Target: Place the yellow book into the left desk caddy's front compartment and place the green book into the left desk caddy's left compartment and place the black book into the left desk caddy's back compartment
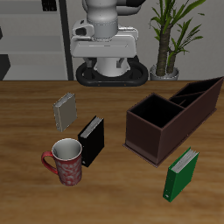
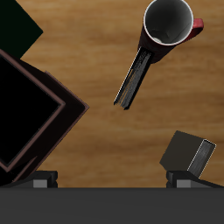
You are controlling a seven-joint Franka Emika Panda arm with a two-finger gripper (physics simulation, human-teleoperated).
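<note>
Robot claw (image 2: 112,179) hangs high over the table (image 1: 26,114), empty, with three books standing below it.

Its fingers (image 2: 42,180) are spread wide, holding nothing. Almost beneath it stands the yellow book (image 2: 188,154); beyond that the black book (image 2: 136,79), seen edge-on, its long axis slanting toward a red mug (image 2: 169,21). The left desk caddy (image 2: 31,114) lies open to the other side, and the green book (image 1: 181,174) stands past it. Open table separates all three books.
</note>
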